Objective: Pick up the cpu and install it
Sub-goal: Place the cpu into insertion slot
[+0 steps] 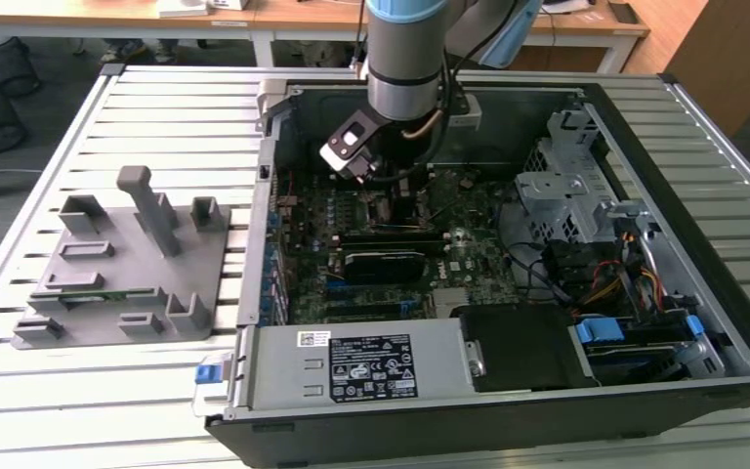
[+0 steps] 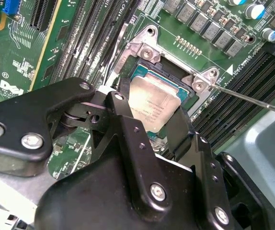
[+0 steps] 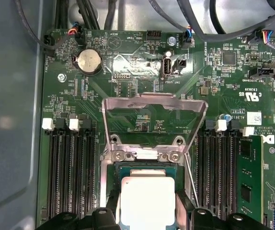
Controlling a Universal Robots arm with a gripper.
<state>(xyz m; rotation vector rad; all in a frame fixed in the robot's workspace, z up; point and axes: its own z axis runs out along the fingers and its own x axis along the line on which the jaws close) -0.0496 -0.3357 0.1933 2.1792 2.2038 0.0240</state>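
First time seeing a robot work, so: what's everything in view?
table: one, pale, slatted, under everything
computer case: one, black, open, on table
fixture: one, grey, exterior view's left of case
motherboard: one, green, inside case
power supply: one, silver, inside case
socket frame: one, metal, flipped open on motherboard
cpu: one, silver, beside socket frame
robot arm: one, grey-blue, above case
gripper: one, black, jaws closed on cpu

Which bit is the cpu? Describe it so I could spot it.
Inside the open computer case, on the green motherboard, find the flipped-up metal frame. Beside it, between black jaws, the cpu is the one flat silver square; its neighbours are long black slots.
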